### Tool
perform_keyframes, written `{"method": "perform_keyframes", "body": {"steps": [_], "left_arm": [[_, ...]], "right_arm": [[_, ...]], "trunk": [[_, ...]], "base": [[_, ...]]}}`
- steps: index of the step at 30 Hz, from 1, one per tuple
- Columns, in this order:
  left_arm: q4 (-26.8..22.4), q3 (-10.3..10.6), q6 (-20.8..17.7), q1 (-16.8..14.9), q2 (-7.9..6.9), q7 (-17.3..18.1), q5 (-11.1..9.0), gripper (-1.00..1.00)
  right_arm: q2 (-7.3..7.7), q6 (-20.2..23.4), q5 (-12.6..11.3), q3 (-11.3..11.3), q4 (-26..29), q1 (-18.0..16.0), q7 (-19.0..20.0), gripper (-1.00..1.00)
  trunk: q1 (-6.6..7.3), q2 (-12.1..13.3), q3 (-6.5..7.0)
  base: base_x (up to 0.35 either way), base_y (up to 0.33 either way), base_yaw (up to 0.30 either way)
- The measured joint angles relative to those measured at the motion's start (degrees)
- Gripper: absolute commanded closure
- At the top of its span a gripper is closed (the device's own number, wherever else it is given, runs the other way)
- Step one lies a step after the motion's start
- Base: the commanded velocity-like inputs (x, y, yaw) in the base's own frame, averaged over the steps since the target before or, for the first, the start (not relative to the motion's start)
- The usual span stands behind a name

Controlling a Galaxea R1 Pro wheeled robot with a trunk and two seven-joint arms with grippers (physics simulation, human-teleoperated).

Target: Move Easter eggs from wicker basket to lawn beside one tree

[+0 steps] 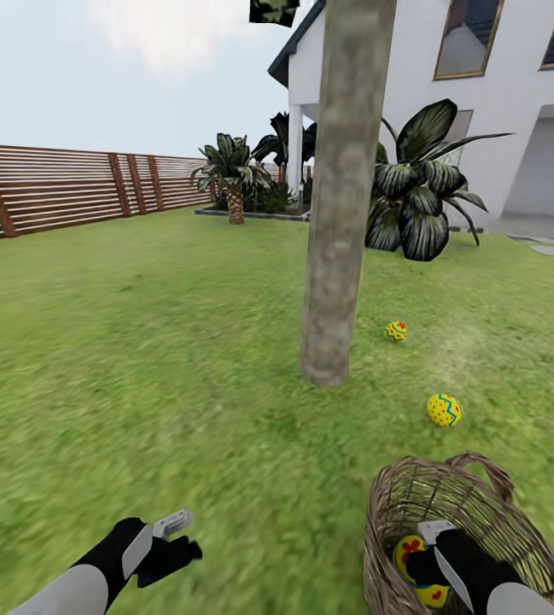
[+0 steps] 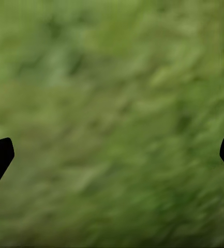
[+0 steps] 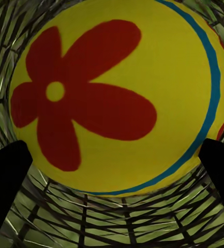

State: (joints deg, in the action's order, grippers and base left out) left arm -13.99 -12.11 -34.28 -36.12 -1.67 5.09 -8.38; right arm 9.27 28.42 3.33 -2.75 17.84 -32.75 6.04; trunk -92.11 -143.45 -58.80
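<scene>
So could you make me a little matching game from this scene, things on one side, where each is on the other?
Things:
1. third egg
2. two eggs
3. left gripper
4. fence

Places:
A. over bare grass
B. on the lawn by the tree
C. along the garden's far edge
D. inside the basket, right gripper at it

Pairs: 1-D, 2-B, 3-A, 4-C

Head view overlooks lawn (image 1: pixel 140 359); right wrist sits inside basket (image 1: pixel 413 495), left faces grass closely.
</scene>
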Motion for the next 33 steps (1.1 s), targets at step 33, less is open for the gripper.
{"method": "perform_keyframes", "body": {"steps": [33], "left_arm": [[-0.01,-0.01,0.0,0.0,-0.07,0.0,0.11,-1.0]], "right_arm": [[0.0,0.02,0.0,0.02,-0.01,-0.01,0.04,1.0]], "trunk": [[3.97,6.75,6.63]], "base": [[-0.017,0.0,0.0]]}}
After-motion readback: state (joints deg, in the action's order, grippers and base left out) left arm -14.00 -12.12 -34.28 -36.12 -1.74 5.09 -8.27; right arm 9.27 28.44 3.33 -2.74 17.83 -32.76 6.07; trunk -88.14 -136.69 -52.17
